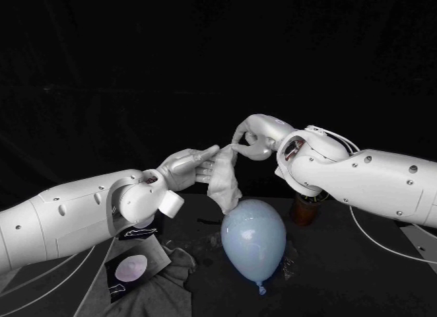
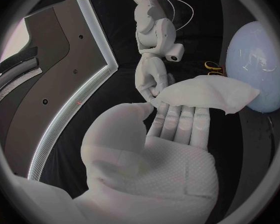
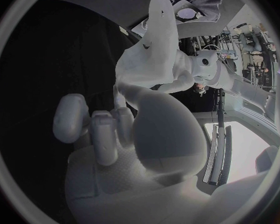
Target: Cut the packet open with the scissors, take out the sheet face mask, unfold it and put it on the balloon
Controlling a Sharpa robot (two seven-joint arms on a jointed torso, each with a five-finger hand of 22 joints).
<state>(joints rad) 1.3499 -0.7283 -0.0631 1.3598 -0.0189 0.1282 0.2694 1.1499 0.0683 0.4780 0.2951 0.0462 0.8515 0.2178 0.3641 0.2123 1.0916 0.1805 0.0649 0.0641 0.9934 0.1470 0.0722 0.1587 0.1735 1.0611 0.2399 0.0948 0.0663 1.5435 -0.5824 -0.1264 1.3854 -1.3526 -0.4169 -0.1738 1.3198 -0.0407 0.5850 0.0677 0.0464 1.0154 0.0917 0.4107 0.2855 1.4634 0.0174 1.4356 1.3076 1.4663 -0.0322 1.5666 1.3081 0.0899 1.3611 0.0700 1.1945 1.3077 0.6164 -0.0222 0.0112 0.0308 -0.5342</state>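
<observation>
The white sheet mask [image 1: 224, 183] hangs partly folded between my two hands, just above the pale blue balloon [image 1: 253, 238] lying on the table. My left hand [image 1: 190, 168] is open at the mask with straight fingers, thumb at its edge; in the left wrist view the sheet mask [image 2: 205, 95] lies over the fingers [image 2: 180, 119]. My right hand [image 1: 257, 139] pinches the mask's top corner, and the right hand [image 2: 152, 79] shows beyond the left fingers. In the right wrist view the sheet mask [image 3: 162, 30] runs away from my right hand [image 3: 115, 134] beside the left hand [image 3: 171, 69].
The cut packet [image 1: 131, 267] lies on a crumpled grey cloth [image 1: 171, 284] at the front left, under my left arm. A brown cylindrical object [image 1: 305, 208] stands beneath my right wrist. White cables trail from both arms to the table.
</observation>
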